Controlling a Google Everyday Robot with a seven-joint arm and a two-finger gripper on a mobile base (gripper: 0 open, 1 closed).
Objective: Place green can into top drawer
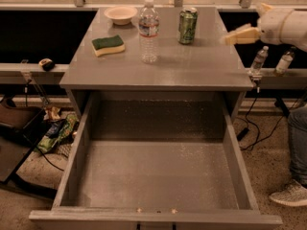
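Observation:
The green can point(187, 26) stands upright at the back right of the grey table top point(158, 68). The top drawer point(158, 176) is pulled fully open below the table, with nothing on its speckled bottom. My gripper point(236, 36) hangs in the air at the table's right edge, pointing left toward the can. It is to the right of the can, about a can's height away, and holds nothing.
A clear water bottle point(148, 30) stands left of the can. A green and yellow sponge point(108, 45) and a white bowl point(121, 14) lie further left. Two small bottles point(259, 60) sit on the right ledge. A person's shoe point(291, 193) is at the lower right, and clutter point(55, 133) lies on the left floor.

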